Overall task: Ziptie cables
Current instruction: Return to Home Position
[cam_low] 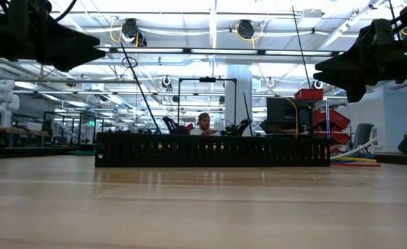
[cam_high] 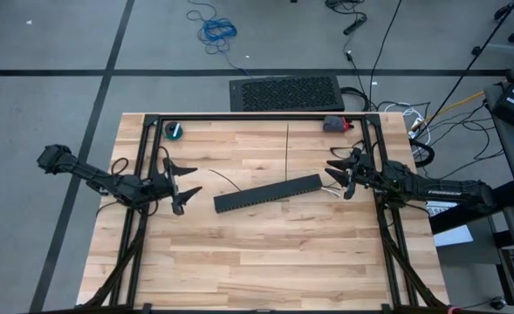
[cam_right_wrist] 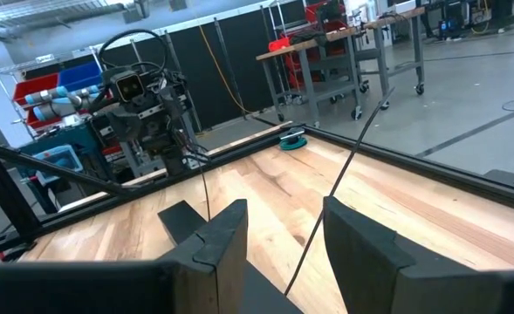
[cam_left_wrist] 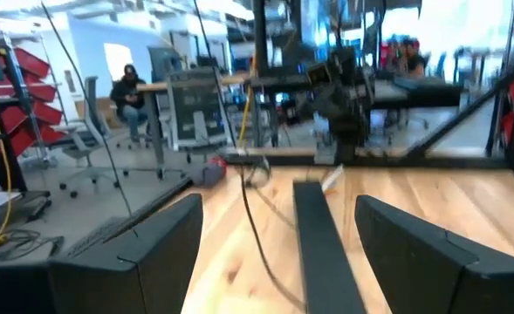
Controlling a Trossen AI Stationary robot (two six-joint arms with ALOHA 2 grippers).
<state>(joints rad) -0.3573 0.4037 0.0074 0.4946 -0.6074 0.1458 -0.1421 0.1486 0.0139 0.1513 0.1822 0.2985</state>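
The black slotted duct (cam_high: 268, 194) lies slantwise on the middle of the wooden table. The cables (cam_high: 332, 186), thin white and coloured wires, lie at its right end, and their ends show in the low view (cam_low: 355, 160). One thin dark ziptie (cam_high: 287, 148) runs straight from the duct toward the far edge. Another ziptie (cam_high: 224, 180) curves off the duct's left end. My left gripper (cam_high: 185, 181) is open and empty, left of the duct. My right gripper (cam_high: 339, 174) is open above the cables. In the right wrist view the straight ziptie (cam_right_wrist: 335, 187) passes between its fingers.
A teal tape roll (cam_high: 176, 131) lies at the far left and a small red and grey object (cam_high: 333, 124) at the far right. Black frame rails (cam_high: 257, 116) edge the table. A black mat (cam_high: 287, 92) lies beyond the far edge. A person (cam_left_wrist: 133, 96) sits in the room.
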